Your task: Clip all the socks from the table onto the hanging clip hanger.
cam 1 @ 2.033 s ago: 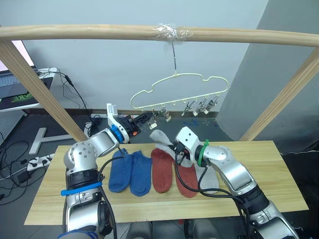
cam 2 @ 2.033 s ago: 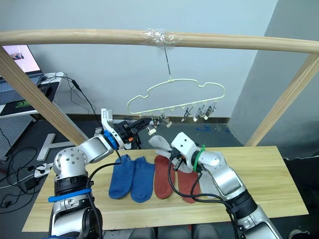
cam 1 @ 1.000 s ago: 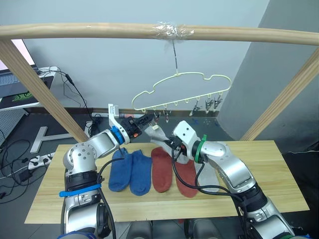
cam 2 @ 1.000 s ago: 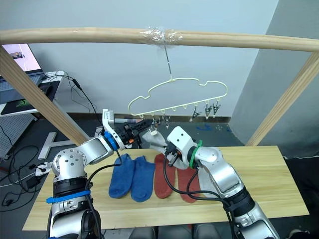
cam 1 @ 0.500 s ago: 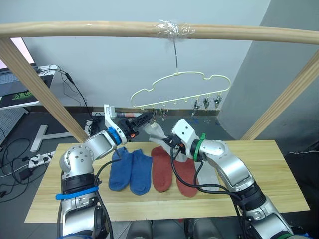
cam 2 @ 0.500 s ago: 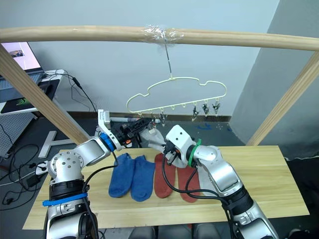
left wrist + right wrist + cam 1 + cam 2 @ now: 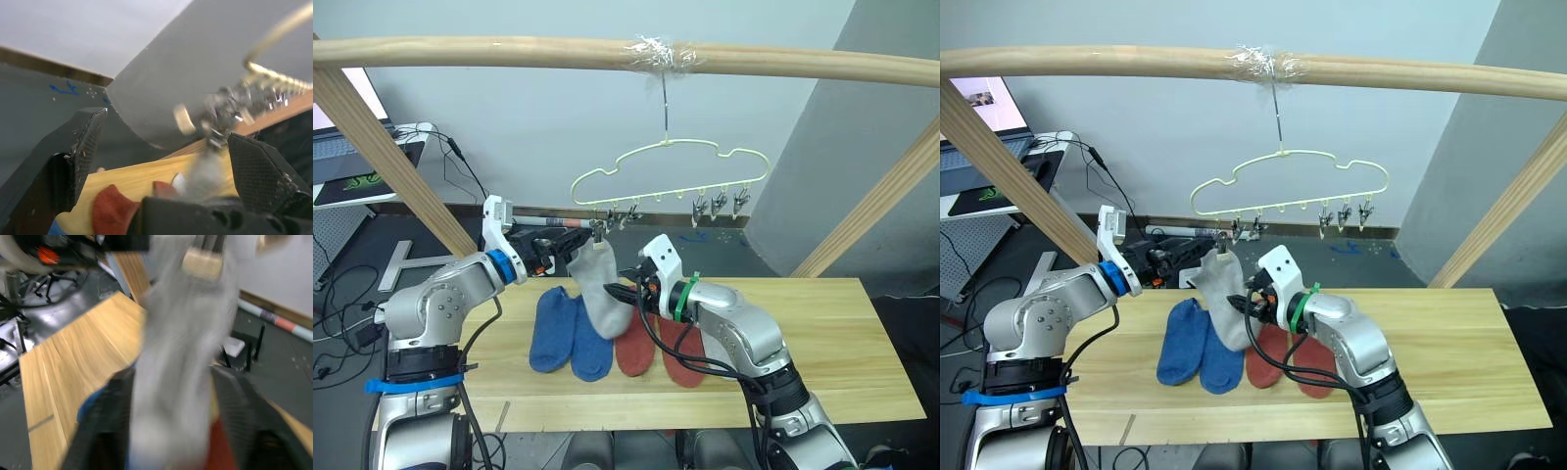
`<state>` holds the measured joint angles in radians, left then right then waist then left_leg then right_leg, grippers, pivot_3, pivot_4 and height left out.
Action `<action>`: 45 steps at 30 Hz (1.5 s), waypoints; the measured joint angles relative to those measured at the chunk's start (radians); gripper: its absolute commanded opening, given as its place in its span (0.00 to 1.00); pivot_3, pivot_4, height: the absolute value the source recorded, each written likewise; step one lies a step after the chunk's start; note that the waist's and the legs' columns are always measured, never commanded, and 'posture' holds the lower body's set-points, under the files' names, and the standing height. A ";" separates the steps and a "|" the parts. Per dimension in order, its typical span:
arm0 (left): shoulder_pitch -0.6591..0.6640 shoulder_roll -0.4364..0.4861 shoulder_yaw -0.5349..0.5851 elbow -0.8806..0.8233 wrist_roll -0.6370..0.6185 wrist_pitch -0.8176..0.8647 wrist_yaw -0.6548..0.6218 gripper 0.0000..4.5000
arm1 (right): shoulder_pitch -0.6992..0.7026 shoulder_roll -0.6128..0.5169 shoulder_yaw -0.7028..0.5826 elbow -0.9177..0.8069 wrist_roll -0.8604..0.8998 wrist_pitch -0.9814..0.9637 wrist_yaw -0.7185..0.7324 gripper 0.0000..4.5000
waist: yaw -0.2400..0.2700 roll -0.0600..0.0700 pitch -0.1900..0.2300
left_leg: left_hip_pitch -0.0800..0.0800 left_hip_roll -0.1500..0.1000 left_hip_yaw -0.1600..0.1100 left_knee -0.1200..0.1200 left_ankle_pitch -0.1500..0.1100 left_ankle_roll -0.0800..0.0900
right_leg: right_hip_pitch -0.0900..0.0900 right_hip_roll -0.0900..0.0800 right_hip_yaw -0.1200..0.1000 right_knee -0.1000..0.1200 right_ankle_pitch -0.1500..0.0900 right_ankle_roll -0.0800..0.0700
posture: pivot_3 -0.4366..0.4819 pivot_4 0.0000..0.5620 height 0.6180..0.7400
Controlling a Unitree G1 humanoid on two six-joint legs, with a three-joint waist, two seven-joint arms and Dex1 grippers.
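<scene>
Grey sock (image 7: 597, 289) hangs from the leftmost clip (image 7: 597, 231) of the clip hanger (image 7: 671, 176), top edge pinched in the clip, toe end dropping down over the table (image 7: 842, 343). Looks clipped already, though whether the bite is secure can't be judged. Hanger hook goes up to the taped spot on the wooden rail (image 7: 509, 54), so the clip row sits above the table's far edge, within both arms' reach.

Right gripper (image 7: 625, 292) is at the sock's lower part; right wrist view shows its fingers (image 7: 110, 406) spread wide either side of the fabric, not pinching it. Probably there to steady the sock while the top gets clipped. Left gripper (image 7: 570, 241) sits just beside the clip at the sock's top; left wrist view shows its fingers (image 7: 73, 152) wide apart with the clip and sock between them, so it's not squeezing anything.

On the table: two blue socks (image 7: 570, 333) side by side, two rust red socks (image 7: 656, 351) just beside them toward the right, all flat with toes pointing toward the robot. The other grey sock is partly visible, mostly behind the right arm. Other clips (image 7: 717, 206) further along the hanger are empty, so most of the task is left
</scene>
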<state>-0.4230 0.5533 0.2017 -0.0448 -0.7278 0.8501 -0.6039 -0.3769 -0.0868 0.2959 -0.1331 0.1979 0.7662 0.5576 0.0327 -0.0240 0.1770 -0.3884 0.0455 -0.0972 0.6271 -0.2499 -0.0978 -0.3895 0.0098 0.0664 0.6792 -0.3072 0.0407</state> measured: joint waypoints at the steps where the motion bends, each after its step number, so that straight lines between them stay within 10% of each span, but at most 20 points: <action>1: 0.010 -0.001 -0.018 -0.028 0.026 -0.027 0.000 1.00 | 0.029 -0.036 0.002 -0.007 -0.008 -0.001 0.000 0.87 | 0.000 0.000 0.000 | 0.000 0.000 0.000 0.000 0.000 0.000 | 0.000 0.000 0.000 0.000 0.000 0.000 | 0.69 0.28 1.00; 7: 0.050 -0.013 -0.080 -0.142 0.134 -0.175 0.003 1.00 | 0.141 -0.204 -0.005 -0.104 -0.046 -0.053 0.005 1.00 | -0.002 0.001 0.001 | -0.001 0.000 0.000 0.000 0.000 0.000 | 0.000 0.000 0.000 0.000 0.000 0.000 | 0.68 0.27 1.00; 13: 0.142 -0.131 -0.193 -0.221 0.286 -0.355 0.069 0.63 | 0.172 -0.274 -0.090 -0.286 -0.011 -0.089 0.014 1.00 | -0.007 0.001 0.001 | -0.001 0.000 0.001 0.001 0.000 0.000 | 0.000 0.000 0.001 0.000 0.000 0.000 | 0.64 0.27 1.00; 45: 0.046 -0.436 -0.274 0.165 0.666 -0.756 0.397 0.63 | 0.068 -0.390 -0.277 -0.530 0.257 -0.004 -0.019 1.00 | -0.007 0.000 0.001 | -0.001 -0.001 -0.001 0.003 0.000 0.001 | 0.001 0.001 0.000 0.001 0.000 0.000 | 0.57 0.24 1.00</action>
<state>-0.3772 0.1173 -0.0724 0.1204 -0.0622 0.0942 -0.2065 -0.3085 -0.4769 0.0186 -0.6630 0.4548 0.7622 0.5382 0.0257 -0.0235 0.1777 -0.3896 0.0445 -0.0977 0.6299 -0.2496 -0.0968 -0.3887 0.0103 0.0659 0.6804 -0.3068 0.0404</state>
